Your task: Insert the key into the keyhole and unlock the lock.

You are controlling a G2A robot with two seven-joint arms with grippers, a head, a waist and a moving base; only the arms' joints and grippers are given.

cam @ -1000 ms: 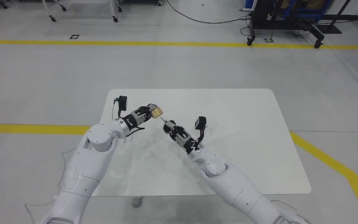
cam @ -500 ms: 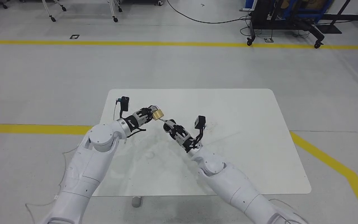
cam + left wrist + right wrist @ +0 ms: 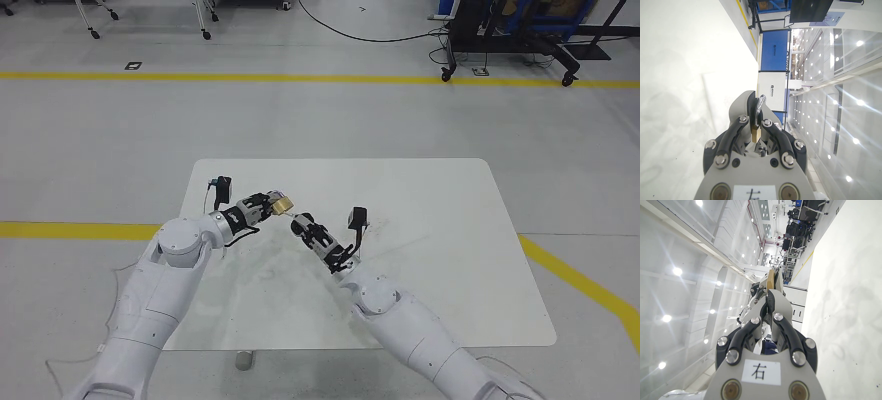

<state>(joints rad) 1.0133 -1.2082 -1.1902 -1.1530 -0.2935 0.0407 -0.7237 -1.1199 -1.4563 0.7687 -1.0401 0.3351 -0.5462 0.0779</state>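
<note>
Brass lock [image 3: 755,134], L hand [image 3: 759,106], prob. clamped.

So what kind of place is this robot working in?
Probably a factory-style robot lab: a white table on a bare floor with yellow lines, and computer workstations behind.

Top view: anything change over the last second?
The left tool, shut on the lock, sank slightly, and the right tool crept a little toward it, so the gap narrowed. Nothing was grasped or released. Both tools stayed shut above the table.
</note>
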